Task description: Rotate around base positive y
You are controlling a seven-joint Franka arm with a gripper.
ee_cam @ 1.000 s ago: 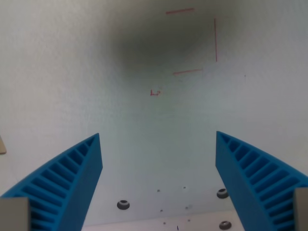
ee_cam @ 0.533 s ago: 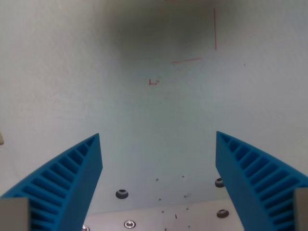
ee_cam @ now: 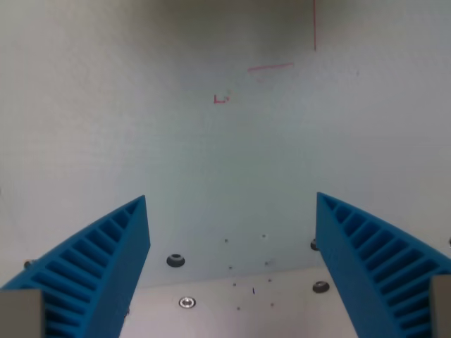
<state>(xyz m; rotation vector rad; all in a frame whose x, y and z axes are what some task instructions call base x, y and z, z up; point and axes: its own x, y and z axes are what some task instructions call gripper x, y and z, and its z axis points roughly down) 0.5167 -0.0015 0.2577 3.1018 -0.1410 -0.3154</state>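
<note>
Blue ribbed plastic fingers frame the wrist view: one [ee_cam: 99, 271] at seven o'clock, the other [ee_cam: 373, 264] at five o'clock. The claw [ee_cam: 232, 204] is spread wide and released, with nothing between its fingers, only bare surface showing through the gap.

Beneath it lies a pale grey-white matte table [ee_cam: 141, 127] that fills most of the picture. Thin red drawn lines mark it toward twelve and one o'clock: a vertical red stroke [ee_cam: 314, 24] running off the top edge, a short, slightly slanted red stroke [ee_cam: 270, 67] below and to the wrist view's left of it, and a small red corner-shaped mark [ee_cam: 220, 99] further to the wrist view's left. A dark soft shadow [ee_cam: 232, 21] sits at twelve o'clock along the top edge.

At six o'clock the table's pale sheet ends in an edge, and a lighter whitish strip [ee_cam: 225, 310] lies below it. Dark round screw heads [ee_cam: 175, 260] sit near that edge, and a shiny silver screw [ee_cam: 186, 303] sits on the lighter strip. Small dark specks [ee_cam: 248, 264] are scattered between the fingers near six o'clock.

No separate object to be handled shows in this view; the rotation concerns the arm itself.
</note>
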